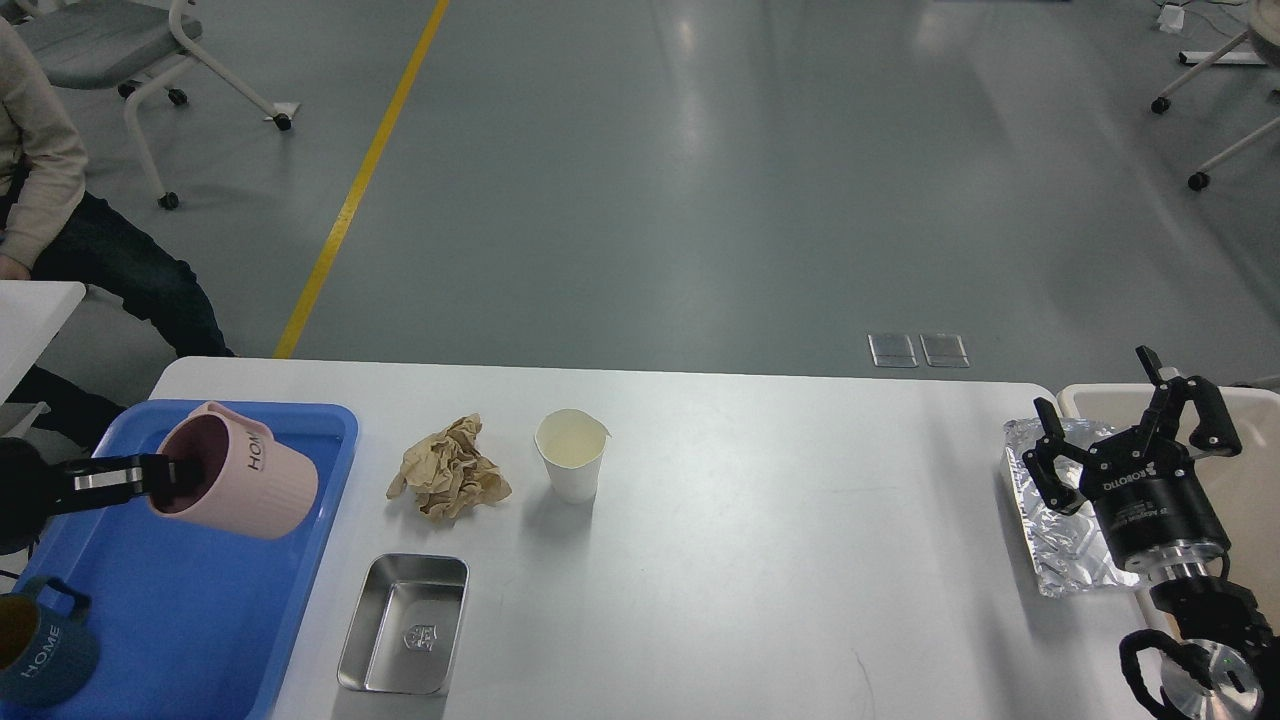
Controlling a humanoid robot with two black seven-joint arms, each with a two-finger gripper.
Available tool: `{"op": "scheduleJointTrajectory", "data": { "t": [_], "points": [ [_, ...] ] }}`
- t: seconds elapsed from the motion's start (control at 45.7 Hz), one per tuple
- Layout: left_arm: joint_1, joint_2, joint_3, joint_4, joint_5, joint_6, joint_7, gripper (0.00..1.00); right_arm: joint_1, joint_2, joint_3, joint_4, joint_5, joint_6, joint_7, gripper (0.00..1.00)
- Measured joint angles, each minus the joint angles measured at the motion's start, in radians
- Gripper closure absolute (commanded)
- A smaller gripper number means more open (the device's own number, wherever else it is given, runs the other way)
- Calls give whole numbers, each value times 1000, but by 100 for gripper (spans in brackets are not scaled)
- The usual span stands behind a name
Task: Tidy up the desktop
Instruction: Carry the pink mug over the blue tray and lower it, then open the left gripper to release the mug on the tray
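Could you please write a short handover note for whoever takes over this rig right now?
Left hand: shut on the pink mug, gripping its rim, mug tilted above the blue tray.
Right hand: open, holding nothing, above the foil tray at the desktop's right edge.
Done: a dark blue mug already sits in the blue tray.
Left: set the pink mug down and release it; then clear the crumpled brown paper, paper cup, steel dish and foil tray. The beige bin stands at right.

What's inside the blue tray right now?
In the blue tray a dark blue mug stands at its near-left corner. The pink mug hangs tilted above, covering part of the floor.
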Motion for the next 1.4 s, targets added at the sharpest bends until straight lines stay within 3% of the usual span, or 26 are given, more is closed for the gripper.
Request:
{"op": "scheduleJointTrajectory", "data": {
  "t": [0.241, 0.701, 1.007, 1.401],
  "points": [
    [124, 51, 0, 16, 78, 29, -15, 98, 0, -5, -12, 0, 0, 1, 0, 0],
    [386, -60, 2, 113, 178, 220, -18, 97, -3, -7, -14, 0, -1, 3, 0, 0],
    [417, -130, 0, 208, 177, 277, -18, 97, -5, -7, -8, -3, -1, 5, 0, 0],
    [458, -240, -1, 307, 171, 285, -15, 97, -11, -5, -4, -4, -1, 5, 0, 0]
  ]
}}
